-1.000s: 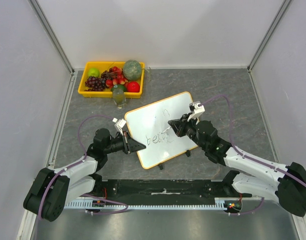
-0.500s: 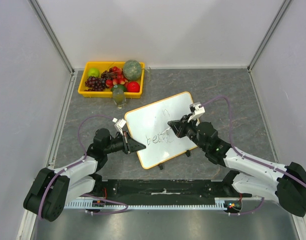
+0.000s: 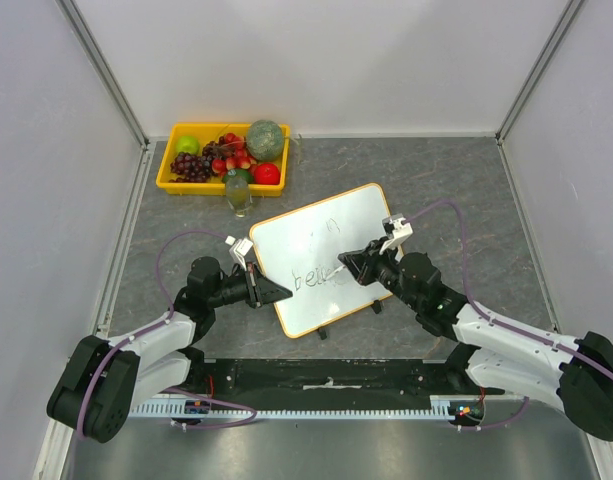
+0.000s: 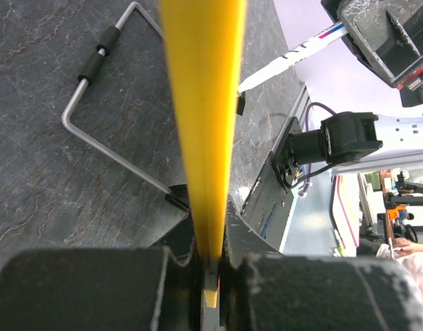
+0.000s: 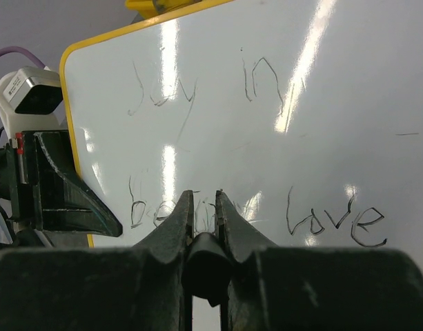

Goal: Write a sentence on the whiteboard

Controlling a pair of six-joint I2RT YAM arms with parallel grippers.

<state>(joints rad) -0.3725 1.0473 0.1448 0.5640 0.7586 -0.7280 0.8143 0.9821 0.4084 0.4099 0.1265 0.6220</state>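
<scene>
The whiteboard (image 3: pixel 286 255) lies in the middle of the top view, turned at an angle on the grey table (image 3: pixel 436 190), its yellow frame all round. The sentence (image 5: pixel 333 222) runs across it in two thin dark lines; in the right wrist view the upper line reads roughly "Joy in" and the lower one ends in "love", with the word before it partly hidden by the fingers.

The right gripper (image 3: pixel 351 262) hovers over the lower line, right of the board's centre. Its fingers are clamped on a marker (image 5: pixel 205 265), whose dark end fills the narrow gap between them.

The left gripper (image 3: pixel 276 293) sits at the board's lower left edge. In the left wrist view its fingers (image 4: pixel 94 289) are pressed onto the yellow frame (image 4: pixel 201 103), seen edge-on. A bent wire stand (image 4: pixel 94 131) rests on the table beside that edge.

A yellow tray (image 3: pixel 171 180) of fruit stands at the upper left, well apart from the board, with a glass (image 3: pixel 239 195) just below it.
</scene>
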